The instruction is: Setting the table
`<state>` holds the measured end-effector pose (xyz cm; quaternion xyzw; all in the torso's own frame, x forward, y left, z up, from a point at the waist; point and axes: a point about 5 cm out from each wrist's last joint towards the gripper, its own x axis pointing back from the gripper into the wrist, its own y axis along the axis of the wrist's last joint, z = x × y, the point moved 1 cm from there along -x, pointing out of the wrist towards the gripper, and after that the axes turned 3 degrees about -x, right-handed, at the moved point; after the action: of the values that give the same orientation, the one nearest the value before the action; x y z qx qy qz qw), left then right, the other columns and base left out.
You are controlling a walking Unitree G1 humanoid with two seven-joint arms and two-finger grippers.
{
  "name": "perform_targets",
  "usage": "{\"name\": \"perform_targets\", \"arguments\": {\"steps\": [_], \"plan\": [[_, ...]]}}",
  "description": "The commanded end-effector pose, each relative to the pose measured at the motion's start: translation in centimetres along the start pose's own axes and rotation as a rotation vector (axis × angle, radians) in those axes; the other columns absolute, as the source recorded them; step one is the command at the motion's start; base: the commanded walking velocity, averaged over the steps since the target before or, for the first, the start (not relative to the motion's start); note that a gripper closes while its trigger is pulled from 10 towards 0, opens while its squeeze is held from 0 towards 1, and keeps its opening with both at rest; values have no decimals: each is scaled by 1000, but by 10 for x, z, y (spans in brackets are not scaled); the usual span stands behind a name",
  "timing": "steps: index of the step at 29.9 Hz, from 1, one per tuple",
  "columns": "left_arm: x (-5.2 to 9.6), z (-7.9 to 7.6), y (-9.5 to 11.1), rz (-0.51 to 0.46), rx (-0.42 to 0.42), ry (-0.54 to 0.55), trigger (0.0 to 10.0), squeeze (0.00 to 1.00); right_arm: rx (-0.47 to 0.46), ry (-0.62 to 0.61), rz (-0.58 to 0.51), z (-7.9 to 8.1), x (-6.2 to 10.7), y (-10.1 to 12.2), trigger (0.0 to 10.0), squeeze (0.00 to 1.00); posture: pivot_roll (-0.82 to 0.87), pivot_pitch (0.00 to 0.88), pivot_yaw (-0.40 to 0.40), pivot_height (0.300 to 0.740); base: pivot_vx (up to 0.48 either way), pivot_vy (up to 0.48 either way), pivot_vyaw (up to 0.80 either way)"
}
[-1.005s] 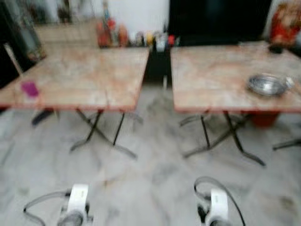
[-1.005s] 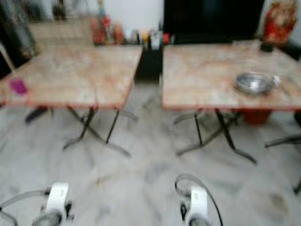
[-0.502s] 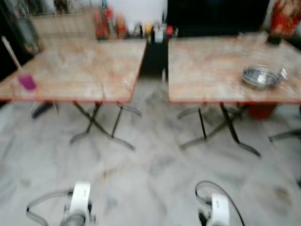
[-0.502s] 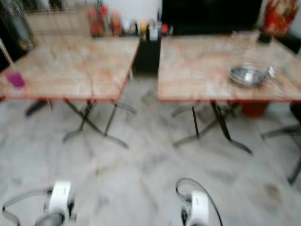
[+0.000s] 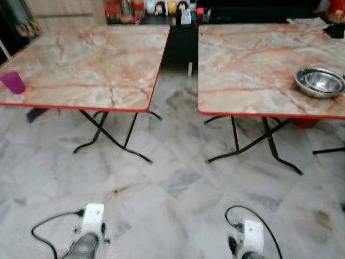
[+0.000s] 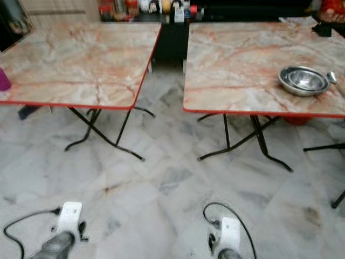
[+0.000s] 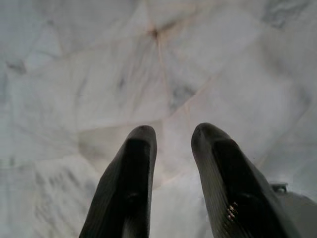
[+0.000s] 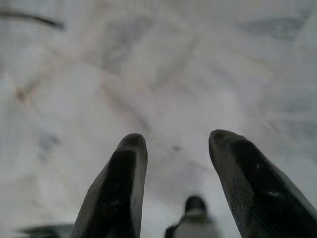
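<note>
While hanging low over the marble floor (image 5: 178, 183), left gripper (image 7: 171, 133) and right gripper (image 8: 176, 141), both empty, parted.

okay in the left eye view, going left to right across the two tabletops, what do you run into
Purple cup at the left table's left edge → bare marble top of that table → the gap between the tables, dark cabinet behind it → right table → steel bowl near its right edge.

The purple cup (image 6: 2, 79) and spoon (image 6: 335, 80) are cut off at frame edges.
</note>
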<state>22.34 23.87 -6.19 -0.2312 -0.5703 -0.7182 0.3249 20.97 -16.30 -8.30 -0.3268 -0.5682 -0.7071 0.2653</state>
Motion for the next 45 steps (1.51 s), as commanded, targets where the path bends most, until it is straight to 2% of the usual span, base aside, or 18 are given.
{"name": "perform_targets", "arguments": {"steps": [1,19,31,45], "plan": [[-1,-6,5,-12,9,-12,10000,0,-5,-37,39,-14,4,-12,10000,0,67,133,34,740,382,0,0],[-1,-8,5,-12,22,-8,10000,0,-1,-38,37,-15,4,-11,10000,0,61,149,24,740,376,0,0],[-1,-13,5,-10,24,-16,10000,0,-6,-46,29,-21,5,-11,10000,0,40,166,19,740,0,0,0],[-1,-9,3,0,2,-17,10000,0,-12,-46,28,-20,5,-13,10000,0,42,149,33,740,0,357,0]]}}
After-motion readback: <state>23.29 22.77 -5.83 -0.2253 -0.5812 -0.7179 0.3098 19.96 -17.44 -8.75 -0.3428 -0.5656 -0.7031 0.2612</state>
